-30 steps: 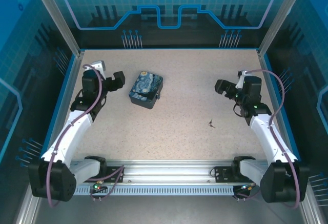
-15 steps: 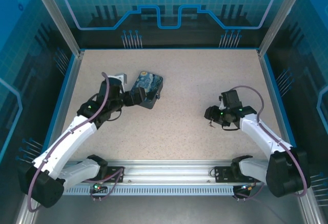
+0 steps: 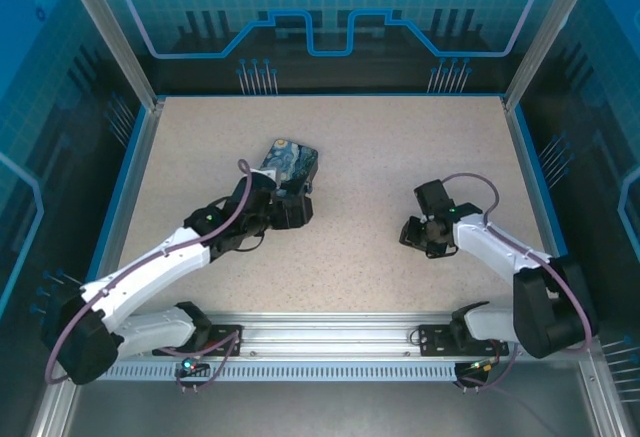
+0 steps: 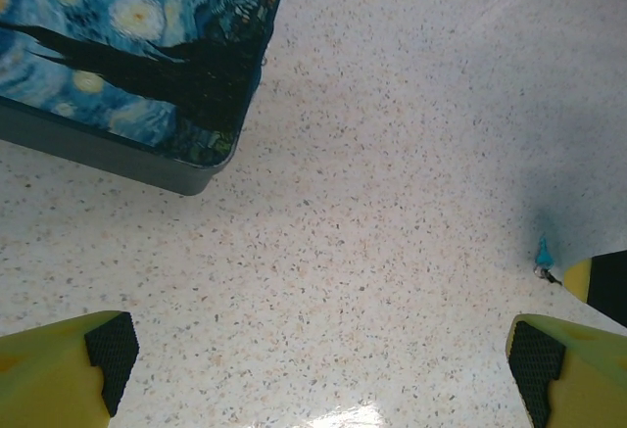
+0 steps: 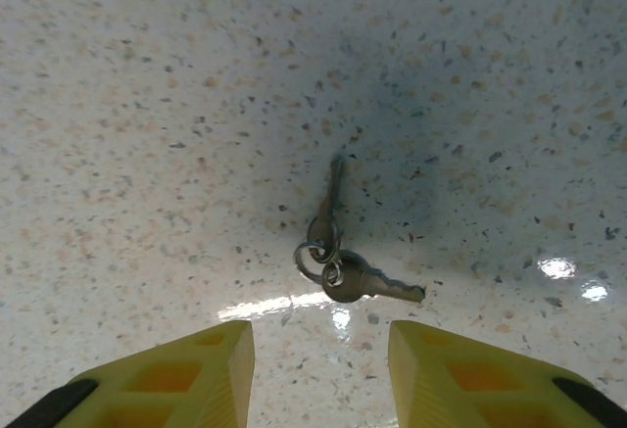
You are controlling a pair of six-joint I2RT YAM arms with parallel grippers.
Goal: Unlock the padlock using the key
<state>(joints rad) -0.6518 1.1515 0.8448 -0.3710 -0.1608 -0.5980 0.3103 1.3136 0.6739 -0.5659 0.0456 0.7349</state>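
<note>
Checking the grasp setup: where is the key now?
Right wrist view: the key lies flat on the table, ringed with a second key, just ahead of the open right gripper.

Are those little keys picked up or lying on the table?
Lying on the table. The right wrist view shows the keys flat on it, untouched, ahead of the open right end effector.

No legible text, label, brand or number. The box [image 4: 127, 46], ahead-left of the left pincer [image 4: 323, 355], bears a picture print.
</note>
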